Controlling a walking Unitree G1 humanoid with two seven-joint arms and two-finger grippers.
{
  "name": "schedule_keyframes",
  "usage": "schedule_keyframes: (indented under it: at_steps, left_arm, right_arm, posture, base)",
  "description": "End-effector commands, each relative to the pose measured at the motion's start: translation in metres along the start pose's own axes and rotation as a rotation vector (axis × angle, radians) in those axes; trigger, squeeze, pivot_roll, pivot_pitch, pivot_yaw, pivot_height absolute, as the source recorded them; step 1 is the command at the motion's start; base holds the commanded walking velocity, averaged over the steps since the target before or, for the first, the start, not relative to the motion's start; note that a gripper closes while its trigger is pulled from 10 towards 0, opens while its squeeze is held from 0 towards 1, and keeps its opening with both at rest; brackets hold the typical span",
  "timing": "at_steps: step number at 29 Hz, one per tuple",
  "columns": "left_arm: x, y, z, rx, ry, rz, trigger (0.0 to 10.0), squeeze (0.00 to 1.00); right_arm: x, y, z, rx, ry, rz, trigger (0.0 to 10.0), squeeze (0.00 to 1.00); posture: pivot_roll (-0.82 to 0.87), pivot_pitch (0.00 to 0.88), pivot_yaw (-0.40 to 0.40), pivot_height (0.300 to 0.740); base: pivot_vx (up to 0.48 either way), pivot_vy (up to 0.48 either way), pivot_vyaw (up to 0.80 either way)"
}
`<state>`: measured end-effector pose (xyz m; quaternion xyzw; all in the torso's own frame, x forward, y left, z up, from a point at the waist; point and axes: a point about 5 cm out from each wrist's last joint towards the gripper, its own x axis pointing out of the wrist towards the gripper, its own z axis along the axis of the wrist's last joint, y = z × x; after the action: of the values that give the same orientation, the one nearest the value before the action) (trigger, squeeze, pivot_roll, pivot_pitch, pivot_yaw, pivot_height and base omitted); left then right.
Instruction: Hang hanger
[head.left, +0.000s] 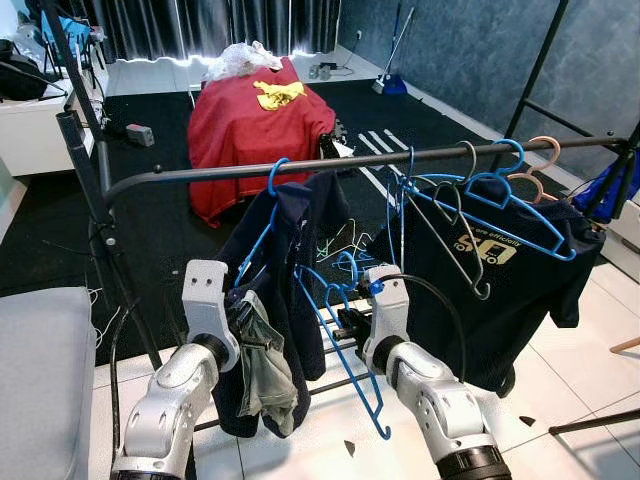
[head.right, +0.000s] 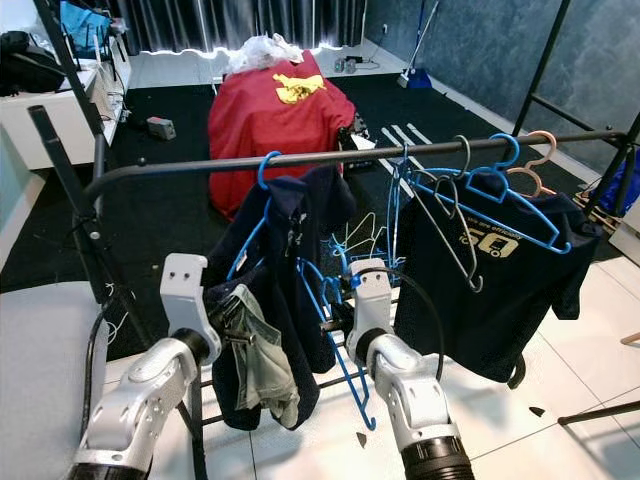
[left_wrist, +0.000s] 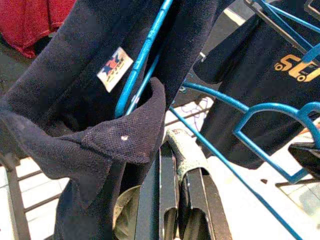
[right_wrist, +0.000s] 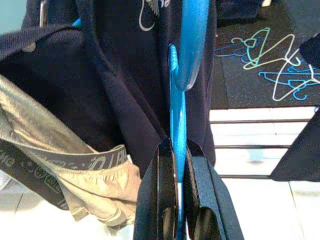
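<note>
Left eye view is showing the left end effector (head.left: 243, 322) gripping a bunched grey garment (head.left: 262, 370), its fingers pinching closed on the cloth beside a navy polo (head.left: 285, 260) that is hanging from a blue hook on the dark rail (head.left: 330, 164). Further right, the right end effector (head.left: 347, 325) is clamping its fingers onto the frame of the blue hanger (head.left: 345, 345), which is tilting below the rail, not yet hooked. To do this well, I think the right arm needs to be lifting the hook clear above the bar, aiming for the gap between the polo and the dark printed shirt (head.left: 495, 280), then lowering until it catches. Beyond, a red cloth (head.left: 255, 130) is draping over something on the black carpet (head.left: 170, 210), loose hangers are lying there, and white tiles (head.left: 580, 380) are running underfoot.
</note>
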<state>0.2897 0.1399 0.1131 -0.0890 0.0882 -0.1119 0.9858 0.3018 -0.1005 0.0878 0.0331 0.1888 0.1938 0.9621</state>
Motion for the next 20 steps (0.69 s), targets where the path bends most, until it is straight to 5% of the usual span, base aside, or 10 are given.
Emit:
schedule_keyframes:
  at_steps: [1, 5, 13, 20]
  left_arm:
    - [-0.002, -0.001, 0.002, -0.051, -0.001, -0.001, 10.0, 0.00]
    - [0.000, 0.000, 0.001, -0.057, 0.015, 0.009, 10.0, 0.00]
    - [0.010, 0.008, 0.012, 0.065, -0.028, 0.051, 10.0, 0.00]
    - [0.003, 0.005, 0.006, 0.087, -0.026, 0.026, 10.0, 0.00]
  right_arm:
    - [0.001, 0.000, 0.001, -0.033, -0.003, 0.004, 10.0, 0.00]
    - [0.004, -0.001, 0.006, -0.052, -0.025, -0.009, 10.0, 0.00]
    - [-0.002, -0.012, 0.024, -0.040, -0.151, -0.095, 10.0, 0.00]
    - [-0.003, -0.015, 0.018, -0.027, -0.129, -0.104, 10.0, 0.00]
  posture:
    - [0.10, 0.000, -0.022, 0.740]
    - [0.09, 0.000, -0.020, 0.740]
    - [0.03, 0.010, -0.015, 0.740]
    - [0.04, 0.025, -0.028, 0.740]
  base:
    - [0.000, 0.000, 0.00]
    - [0.000, 0.000, 0.00]
    - [0.000, 0.000, 0.00]
    - [0.000, 0.000, 0.00]
